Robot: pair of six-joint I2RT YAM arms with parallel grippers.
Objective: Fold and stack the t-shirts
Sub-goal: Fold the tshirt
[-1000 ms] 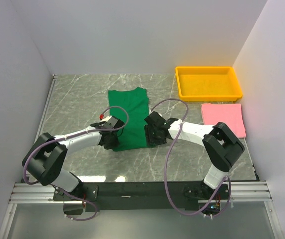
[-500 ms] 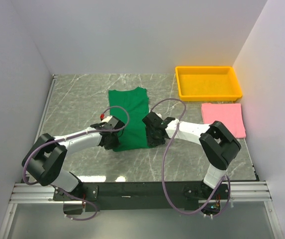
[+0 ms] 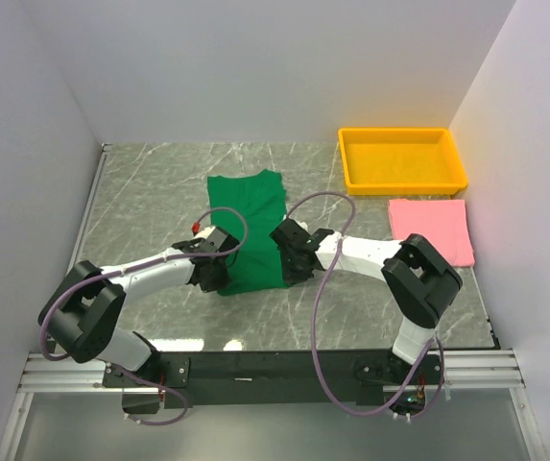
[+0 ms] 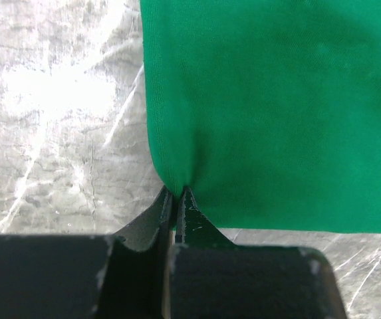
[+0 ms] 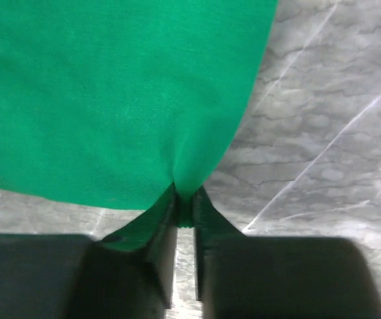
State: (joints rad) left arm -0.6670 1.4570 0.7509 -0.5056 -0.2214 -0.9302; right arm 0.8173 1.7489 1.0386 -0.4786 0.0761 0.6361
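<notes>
green t-shirt (image 3: 251, 226), left tool (image 4: 177, 193) pinching one near corner, right tool (image 5: 185, 199) pinching the other

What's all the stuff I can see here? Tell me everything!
green t-shirt: one, dark green, flat in the middle of the table
pink t-shirt: one, light pink, folded flat on the right side, just nearer than the tray
tray: one, yellow, far right corner of the table
table: one, grey marble
walls: white, on three sides
cables: purple, one looping off each arm
arms: two, white and black, bases at the near edge
left claw: one, black, shut on the green t-shirt's near left corner
right claw: one, black, shut on its near right corner
</notes>
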